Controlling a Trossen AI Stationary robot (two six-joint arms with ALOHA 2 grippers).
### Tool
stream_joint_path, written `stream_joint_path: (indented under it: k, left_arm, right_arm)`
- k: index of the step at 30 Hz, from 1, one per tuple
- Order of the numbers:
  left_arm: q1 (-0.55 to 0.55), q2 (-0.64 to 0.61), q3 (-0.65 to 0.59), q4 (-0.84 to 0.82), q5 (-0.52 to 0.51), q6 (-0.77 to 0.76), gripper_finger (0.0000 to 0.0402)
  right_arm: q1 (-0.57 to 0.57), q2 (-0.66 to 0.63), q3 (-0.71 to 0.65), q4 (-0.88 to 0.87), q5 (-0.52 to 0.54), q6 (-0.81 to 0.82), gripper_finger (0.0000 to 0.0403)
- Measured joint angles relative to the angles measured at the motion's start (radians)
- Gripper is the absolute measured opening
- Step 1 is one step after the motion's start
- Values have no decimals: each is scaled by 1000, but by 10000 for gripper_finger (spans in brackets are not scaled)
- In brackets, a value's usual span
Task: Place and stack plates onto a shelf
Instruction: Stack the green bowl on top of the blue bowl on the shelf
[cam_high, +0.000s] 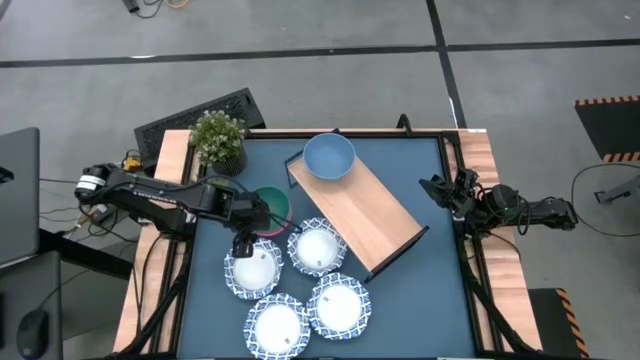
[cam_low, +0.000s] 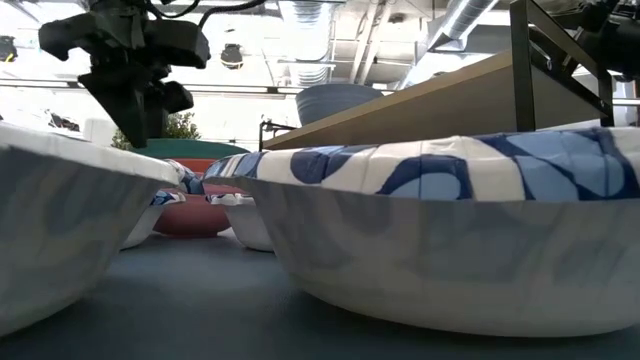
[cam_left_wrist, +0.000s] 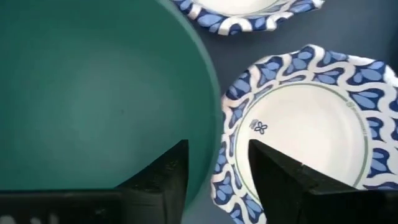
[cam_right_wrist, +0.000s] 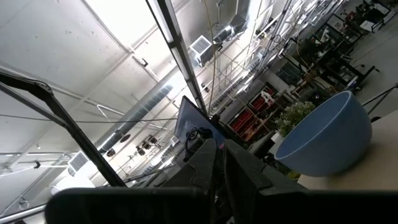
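The four plates (cam_high: 252, 268) (cam_high: 317, 247) (cam_high: 339, 305) (cam_high: 277, 326) have white centres and rims patterned in blue and white; one shows a thin green ring and a small blue mark inside the rim. The shelf (cam_high: 365, 215) is light wood on a black frame. One bowl (cam_high: 328, 156) is blue, another (cam_high: 274, 203) green. The surface (cam_high: 420, 290) is dark blue with wooden edges. The plant (cam_high: 219, 135) is green.

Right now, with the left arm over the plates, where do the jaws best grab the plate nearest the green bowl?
Probably the scalloped rim of the plate, on the side facing the green bowl, coming from above. The plate is deep with tall sloping sides, so only its raised edge offers a pinch. The left gripper is open right over that rim; bowl and rim nearly touch there.
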Motion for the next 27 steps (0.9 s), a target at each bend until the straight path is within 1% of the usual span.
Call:
stream_joint_path:
  k: [6, 9, 11, 18, 21, 27]
  left_arm:
    - [23, 0, 0, 7, -11, 38, 65]
    - [32, 0, 0, 7, 16, 49, 24]
    - [33, 7, 1, 14, 32, 64, 7]
    - [33, 33, 17, 19, 41, 37, 2]
    - [33, 32, 51, -15, 33, 21, 1]
    - [33, 31, 148, -143, 11, 2, 0]
  right_arm:
    - [0, 0, 0, 1, 0, 12, 58]
    - [0, 0, 0, 0, 0, 18, 58]
    - [0, 0, 0, 0, 0, 18, 58]
    - [0, 0, 0, 3, 0, 18, 58]
    - [0, 0, 0, 1, 0, 18, 58]
    - [0, 0, 0, 1, 0, 18, 58]
